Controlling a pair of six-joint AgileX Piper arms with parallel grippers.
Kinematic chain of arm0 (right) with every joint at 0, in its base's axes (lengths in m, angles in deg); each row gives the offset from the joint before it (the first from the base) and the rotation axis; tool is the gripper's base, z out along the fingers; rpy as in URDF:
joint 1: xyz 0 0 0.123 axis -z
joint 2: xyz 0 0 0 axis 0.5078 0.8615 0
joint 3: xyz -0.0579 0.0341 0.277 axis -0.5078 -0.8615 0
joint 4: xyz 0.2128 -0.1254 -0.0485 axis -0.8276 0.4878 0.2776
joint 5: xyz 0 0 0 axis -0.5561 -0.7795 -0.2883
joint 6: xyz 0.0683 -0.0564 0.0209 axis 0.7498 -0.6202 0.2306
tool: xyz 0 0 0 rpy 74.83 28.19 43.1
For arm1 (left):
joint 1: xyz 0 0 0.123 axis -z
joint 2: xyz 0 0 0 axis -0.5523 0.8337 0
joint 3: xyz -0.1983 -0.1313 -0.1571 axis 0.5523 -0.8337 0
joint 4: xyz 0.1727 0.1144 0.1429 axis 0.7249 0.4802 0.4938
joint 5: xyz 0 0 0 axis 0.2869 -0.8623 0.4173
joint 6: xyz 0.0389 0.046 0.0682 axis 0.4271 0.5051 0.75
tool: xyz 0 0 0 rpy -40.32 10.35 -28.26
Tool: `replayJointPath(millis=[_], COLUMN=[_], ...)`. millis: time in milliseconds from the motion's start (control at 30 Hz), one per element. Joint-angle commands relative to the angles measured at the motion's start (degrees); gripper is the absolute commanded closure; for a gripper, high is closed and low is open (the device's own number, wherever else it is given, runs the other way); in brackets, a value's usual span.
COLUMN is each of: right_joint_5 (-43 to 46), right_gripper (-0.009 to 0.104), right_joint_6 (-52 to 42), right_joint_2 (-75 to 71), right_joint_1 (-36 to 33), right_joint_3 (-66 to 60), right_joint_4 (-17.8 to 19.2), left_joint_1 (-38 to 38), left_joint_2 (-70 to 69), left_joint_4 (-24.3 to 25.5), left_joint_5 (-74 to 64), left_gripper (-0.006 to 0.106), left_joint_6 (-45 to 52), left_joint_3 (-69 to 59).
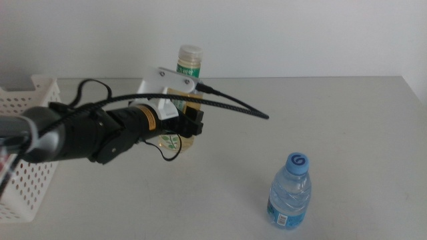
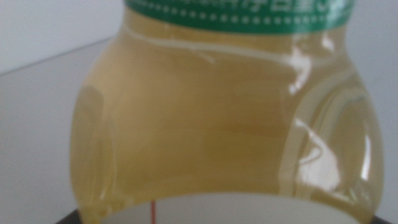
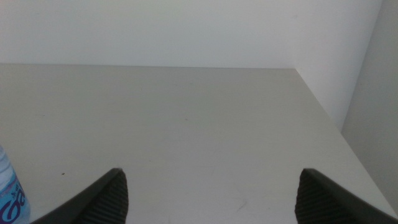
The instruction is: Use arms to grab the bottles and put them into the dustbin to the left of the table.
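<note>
Tea bottle (image 1: 189, 73) is being attended to at the desk (image 1: 333, 120) centre by the left tool (image 1: 193, 127); its opening cannot be told. Dustbin (image 1: 30, 100) is waiting at nine o'clock. Water bottle (image 1: 290, 193) is standing at five o'clock. Right tool (image 3: 211, 193) is being kept wide, holding nothing.

tea btl (image 1: 189, 73) upright, mid-table | water btl (image 1: 291, 192) upright, front-right | dustbin (image 1: 30, 153) left
</note>
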Motion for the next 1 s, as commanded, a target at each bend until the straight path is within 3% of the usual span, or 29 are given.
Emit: replayJointPath(millis=[0,133,267,500,733,967], right_joint_5=[4.2,4.2,4.2,4.2,4.2,4.2], right_gripper=[0.024,0.024,0.024,0.024,0.024,0.024], right_joint_6=[-0.3,-0.3,-0.3,-0.3,-0.3,-0.3], right_joint_2=[-1.3,-1.3,-1.3,-1.3,-1.3,-1.3], right_joint_1=[0.3,0.3,0.3,0.3,0.3,0.3], right_joint_3=[0.6,0.6,0.6,0.6,0.6,0.6], right_joint_4=[0.4,0.4,0.4,0.4,0.4,0.4], left_joint_1=[0.0,-1.0,-5.1,-16.8,-29.6,-37.0], left_joint_2=[-9.4,-16.8,-21.1,-21.8,-21.8,-20.9], left_joint_4=[-1.8,-2.4,-6.4,-24.4,-25.3,-25.3], left_joint_5=[-2.2,-21.7,-40.1,-65.6,-70.9,-72.4], left_gripper=[0.095,0.095,0.095,0.095,0.095,0.095], left_joint_6=[-1.2,-1.6,1.3,28.6,30.3,33.2], left_joint_3=[4.1,9.6,16.8,27.6,30.2,30.2])
